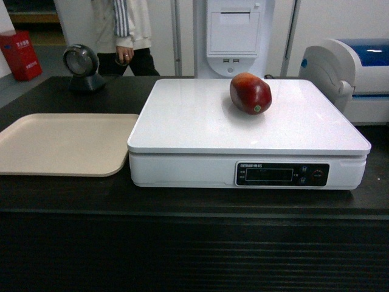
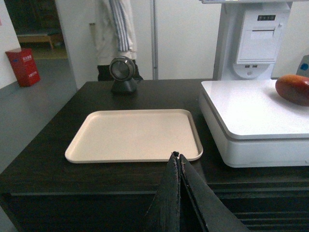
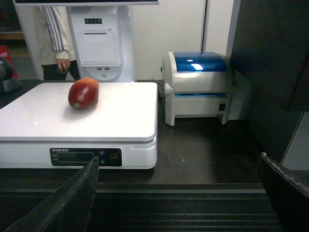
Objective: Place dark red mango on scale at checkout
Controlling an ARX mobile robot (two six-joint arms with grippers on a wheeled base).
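The left end effector [image 2: 179, 159] is seen closed, its dark fingers pressed together and holding nothing, low at the front edge of the worktop [image 2: 58, 145]. The right end effector [image 3: 178, 166] is spread wide and empty before the ribbed front. The glossy oval dark red mango [image 1: 250, 93] lies on the smooth white scale [image 1: 182, 121], about midway between its left and right sides. A beige tray [image 1: 61, 143] lies just beside the scale.

A dark red mango [image 1: 250, 93] on a white scale [image 1: 243, 121], beige tray [image 1: 64, 143], black ribbed checkout [image 1: 182, 243].
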